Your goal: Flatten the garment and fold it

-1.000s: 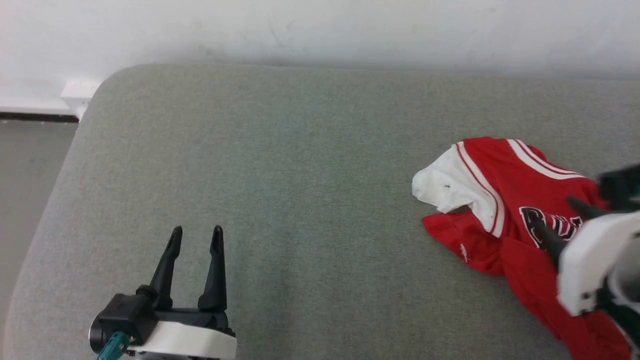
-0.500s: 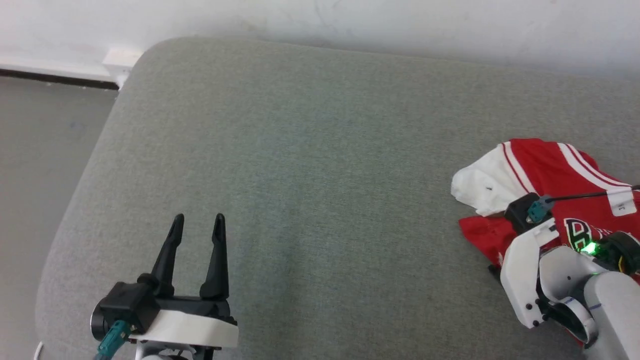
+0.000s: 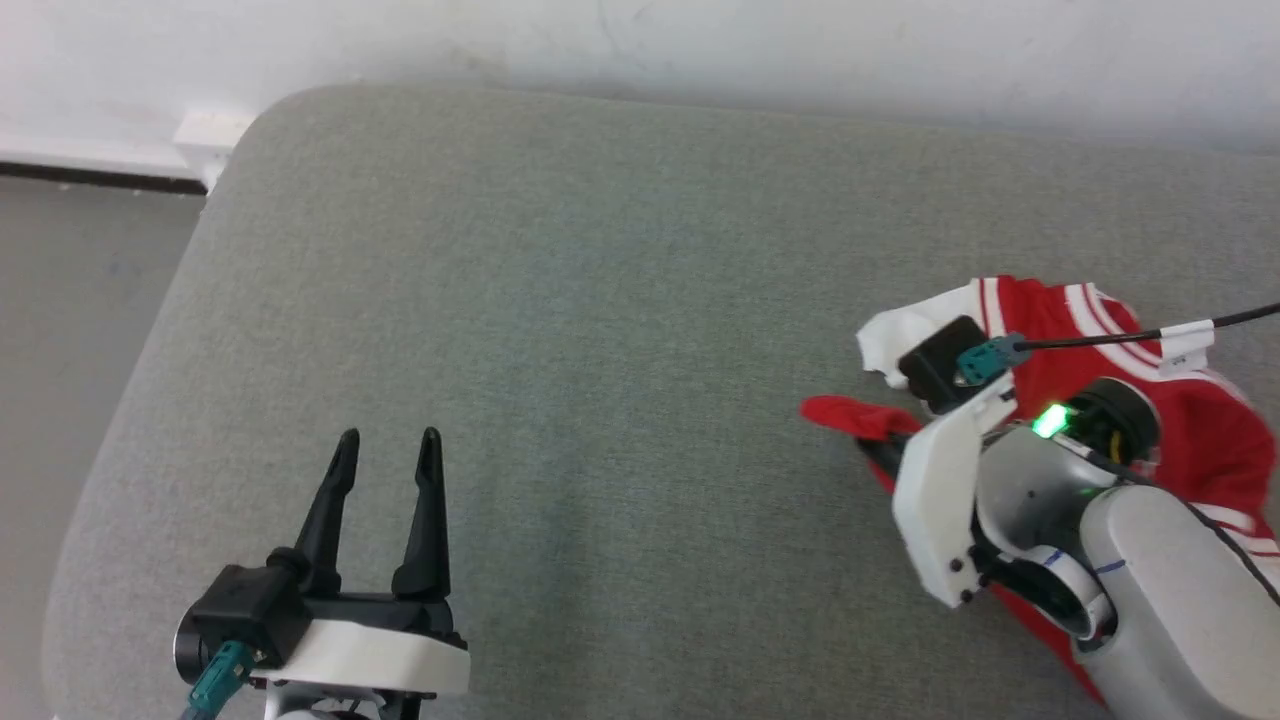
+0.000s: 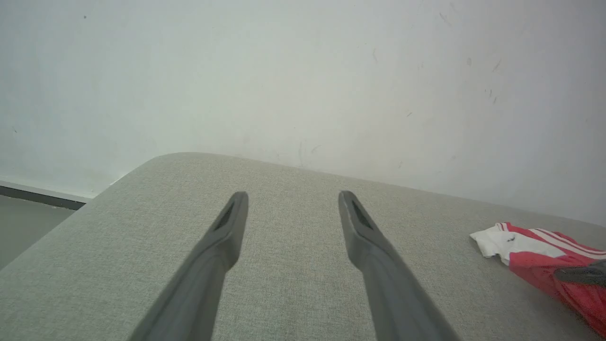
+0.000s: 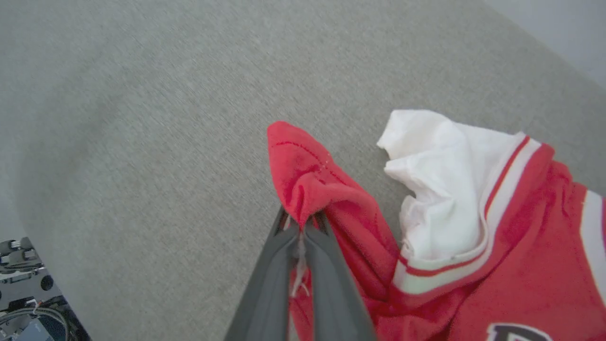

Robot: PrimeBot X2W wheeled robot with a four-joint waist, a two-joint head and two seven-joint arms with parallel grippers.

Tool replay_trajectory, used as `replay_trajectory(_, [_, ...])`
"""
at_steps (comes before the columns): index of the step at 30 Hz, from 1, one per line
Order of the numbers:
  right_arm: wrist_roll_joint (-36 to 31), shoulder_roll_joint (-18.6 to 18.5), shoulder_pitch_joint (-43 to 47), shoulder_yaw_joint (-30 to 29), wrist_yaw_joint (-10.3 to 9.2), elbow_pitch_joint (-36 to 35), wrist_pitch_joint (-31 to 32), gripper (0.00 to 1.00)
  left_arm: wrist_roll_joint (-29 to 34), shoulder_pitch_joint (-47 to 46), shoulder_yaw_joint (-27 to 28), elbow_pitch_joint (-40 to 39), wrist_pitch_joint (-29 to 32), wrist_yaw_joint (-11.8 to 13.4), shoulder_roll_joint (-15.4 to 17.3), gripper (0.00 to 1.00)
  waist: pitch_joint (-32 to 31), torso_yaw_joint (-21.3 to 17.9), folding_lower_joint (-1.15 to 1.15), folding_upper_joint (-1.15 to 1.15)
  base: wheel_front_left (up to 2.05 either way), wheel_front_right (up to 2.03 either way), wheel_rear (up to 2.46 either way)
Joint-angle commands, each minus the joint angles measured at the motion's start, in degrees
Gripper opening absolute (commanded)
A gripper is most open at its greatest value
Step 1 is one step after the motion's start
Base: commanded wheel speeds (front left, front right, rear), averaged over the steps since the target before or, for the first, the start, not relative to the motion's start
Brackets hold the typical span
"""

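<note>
The right gripper is pinched shut on a bunched red fold of the shirt, close to the fold's edge. The rest of the shirt lies crumpled on the right side of the grey cushion, with one white sleeve just beside the held fold. The bite looks small and may take in more than one layer. If so, a pull could slip off the cloth or drag the whole heap along instead of spreading it. The left gripper hovers wide open and empty over bare cushion, well apart from the shirt. A second ago the right gripper's fingers stood open over the chest lettering. They have since closed, and the red fold now juts leftward past the sleeve.
</note>
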Motion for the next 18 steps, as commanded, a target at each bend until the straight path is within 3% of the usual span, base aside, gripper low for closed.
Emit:
replay_trajectory(1, [0.51, 0.27, -0.73, 0.37, -0.04, -0.62, -0.06, 0.00, 0.19, -0.49, 0.19, -0.04, -0.27, -0.25, -0.10, 1.00, -1.00, -1.19, 0.00, 0.00, 0.00, 0.00, 0.00])
replay_trajectory(11, [11.75, 1.33, 8.43, 10.09, -0.04, -13.83, 6.62, 0.00, 0.35, 0.17, 0.69, -0.15, -0.27, -0.51, -0.10, 1.00, -2.20, -2.31, 0.00, 0.00, 0.00, 0.00, 0.00])
replay_trajectory(18, [14.23, -0.17, 16.20, 13.89, -0.04, -12.22, 7.46, 0.00, 0.28, 1.18, 0.25, 0.34, -0.27, -0.68, -0.11, 1.00, -2.68, -0.98, 0.00, 0.00, 0.00, 0.00, 0.00])
